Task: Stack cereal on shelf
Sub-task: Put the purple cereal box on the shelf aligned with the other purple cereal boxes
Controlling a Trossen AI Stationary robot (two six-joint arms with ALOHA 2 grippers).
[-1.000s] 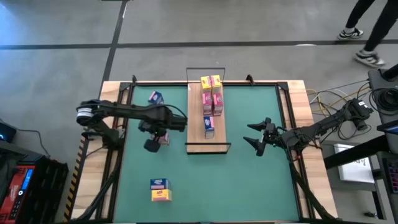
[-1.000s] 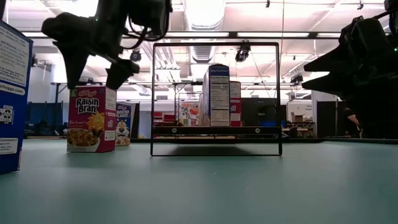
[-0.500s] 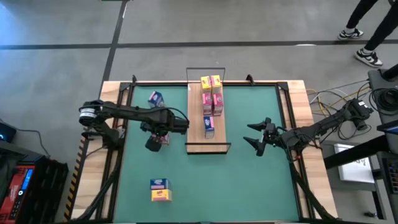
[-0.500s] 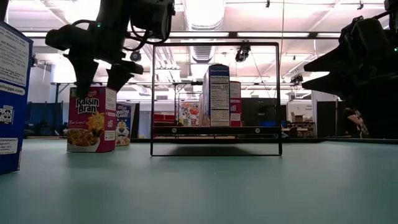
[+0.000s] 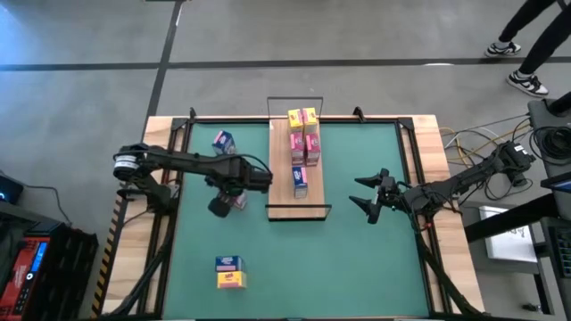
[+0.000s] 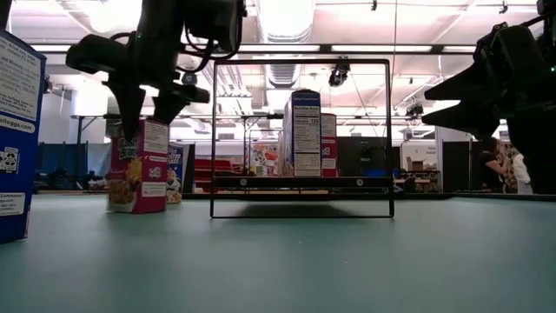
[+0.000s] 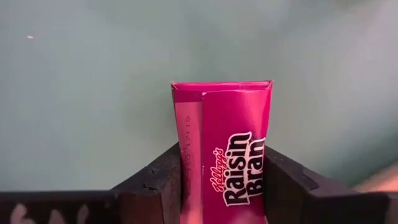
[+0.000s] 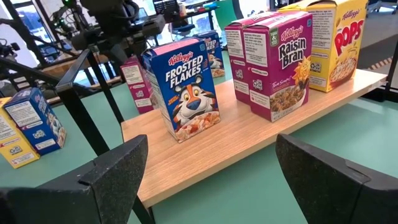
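A pink Raisin Bran cereal box stands left of the shelf, and my left gripper is shut on its top. The shelf is a wooden plank with black wire frames at its ends, lying in the middle of the green table. On it stand yellow boxes, pink boxes and a blue Frosted Flakes box. My right gripper hangs open to the right of the shelf, with nothing between its fingers. My left gripper pinches the pink box's upper end between its two fingers, coming from above and pointing down. The box is upright below the fingers. Its bottom rests on the table.
A blue box stands on the table at the far left. A blue box and a yellow box lie together near the front edge. A person's legs show on the floor beyond the table's far right.
My left gripper has come down over the pink box and shut on its top. The box has turned about its upright axis, so that its narrow side now partly faces the table's near edge. It has also shifted slightly toward the shelf.
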